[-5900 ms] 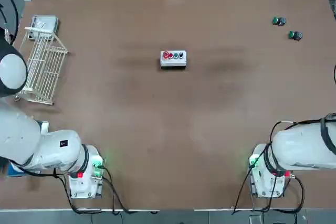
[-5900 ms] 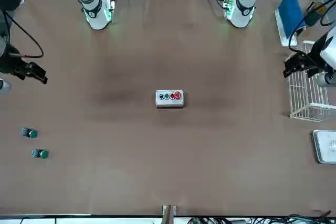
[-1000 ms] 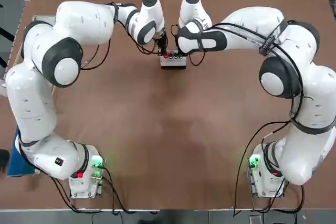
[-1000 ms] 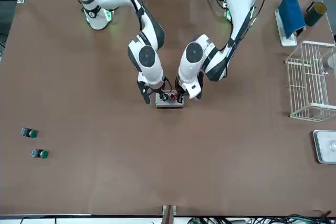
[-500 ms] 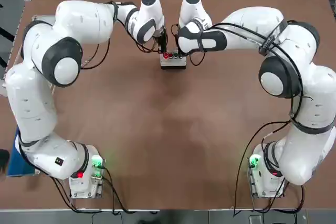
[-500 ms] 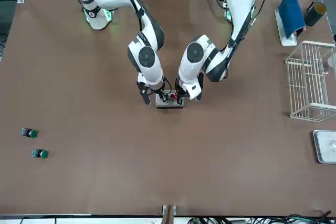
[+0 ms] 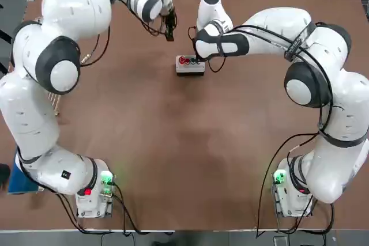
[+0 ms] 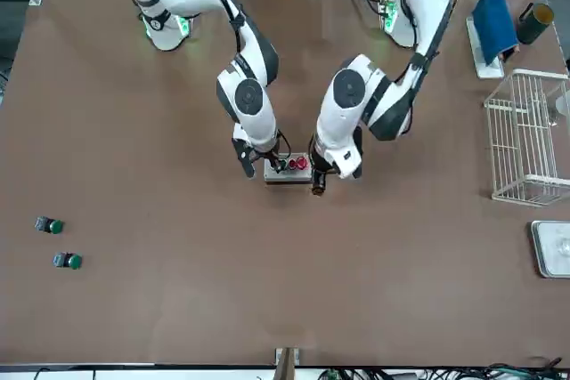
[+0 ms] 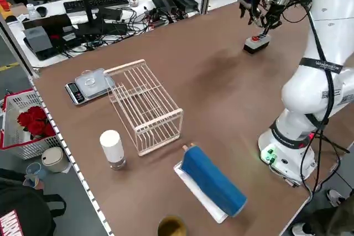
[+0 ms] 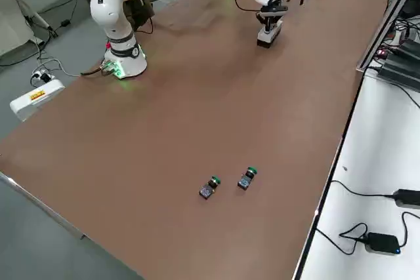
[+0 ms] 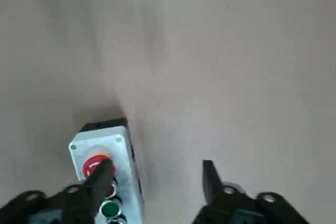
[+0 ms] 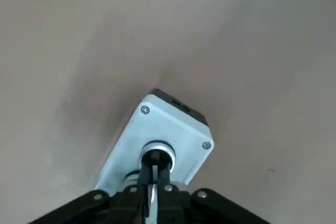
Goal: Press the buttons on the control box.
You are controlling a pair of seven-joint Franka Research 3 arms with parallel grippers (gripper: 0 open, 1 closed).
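The fingers of the left gripper (image 11: pixel 155 182) are spread wide, and nothing is between them. In the top view this gripper is beyond the red-button end of the control box (image 7: pixel 190 65), on the robot's left side of it and farther from the arm bases. In its wrist picture, one finger covers a part of the large red button (image 11: pixel 97 165), but I cannot tell from this that they touch.

The fingers of the right gripper (image 12: pixel 155 174) are pressed together, and they pinch no thing. They are over the dark button (image 12: pixel 157 155) at the end of the box which is on the robot's right side. Their tips appear to meet this button; how deep it is pressed, I cannot tell.

The control box lies on the table (image 7: pixel 190 142), in the far half from the robot, near the middle between the two arms. In the top view, the right gripper hides the dark end of the row. In the left wrist view, the green button (image 11: pixel 110 209) is seen well, the smaller red button (image 11: pixel 112 189) is partly hidden behind the finger, and the far end of the box is cut off by the lower edge. In the right wrist view, the closed fingers hide most of the row.
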